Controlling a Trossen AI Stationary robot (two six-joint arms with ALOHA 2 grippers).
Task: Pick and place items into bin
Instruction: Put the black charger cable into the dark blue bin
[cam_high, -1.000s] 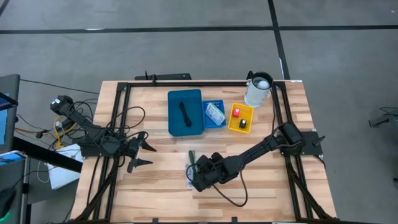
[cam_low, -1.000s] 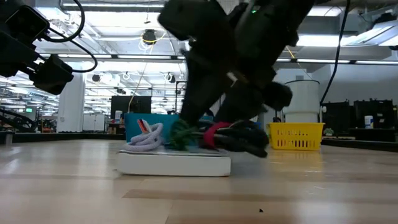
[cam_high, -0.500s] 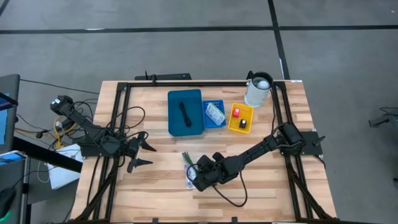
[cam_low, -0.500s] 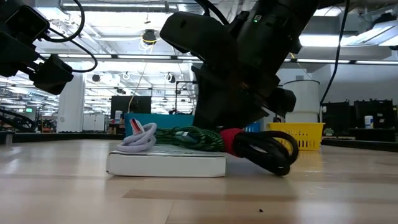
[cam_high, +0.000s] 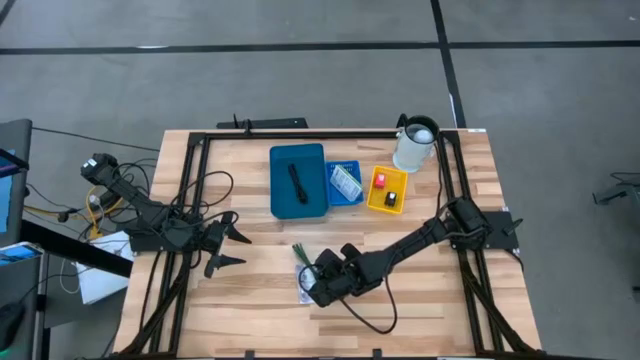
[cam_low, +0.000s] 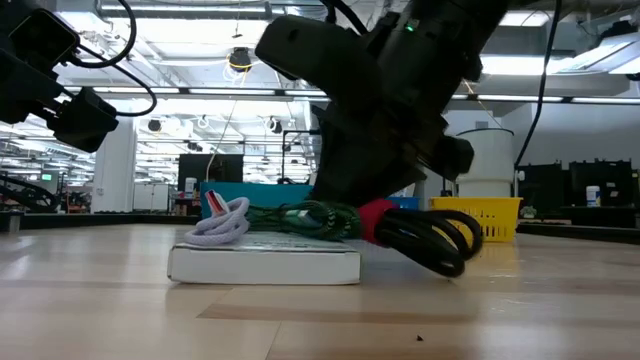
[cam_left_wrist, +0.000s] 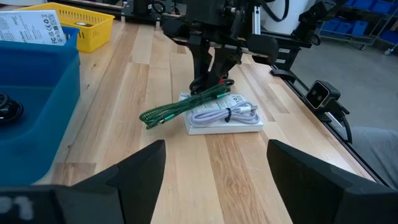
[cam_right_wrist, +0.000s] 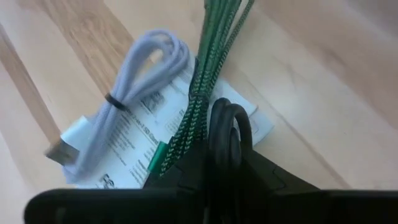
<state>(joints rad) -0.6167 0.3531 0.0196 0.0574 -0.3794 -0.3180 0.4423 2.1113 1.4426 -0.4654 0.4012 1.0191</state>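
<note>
Moved since a second ago: the green braided cable (cam_left_wrist: 181, 109), then bunched under the right gripper (cam_high: 312, 279), now lies swung out across the white packet (cam_left_wrist: 225, 121), and the packet has slid slightly toward the left arm's side.

Table (cam_high: 260, 300): pale wood planks, smooth, with a black rail frame.

White packet: flat, rectangular, printed with small text; lies on the table near the front middle. A coiled pale lilac cable (cam_right_wrist: 130, 84), tied with a dark band, rests on it.

Green braided cable: woven texture, folded in several strands, one end over the packet, the other reaching onto the table.

Right gripper: down over the packet, fingers closed on a loop of black cable (cam_low: 430, 240) beside the green braided cable; whether the green cable is pinched too is hard to tell.

Left gripper (cam_high: 226, 249): fingers spread wide, empty, waiting at the table's left side.

Blue bin (cam_high: 298, 180): smooth plastic, rectangular, holds one black item. Yellow basket (cam_high: 387, 190) sits well behind.
</note>
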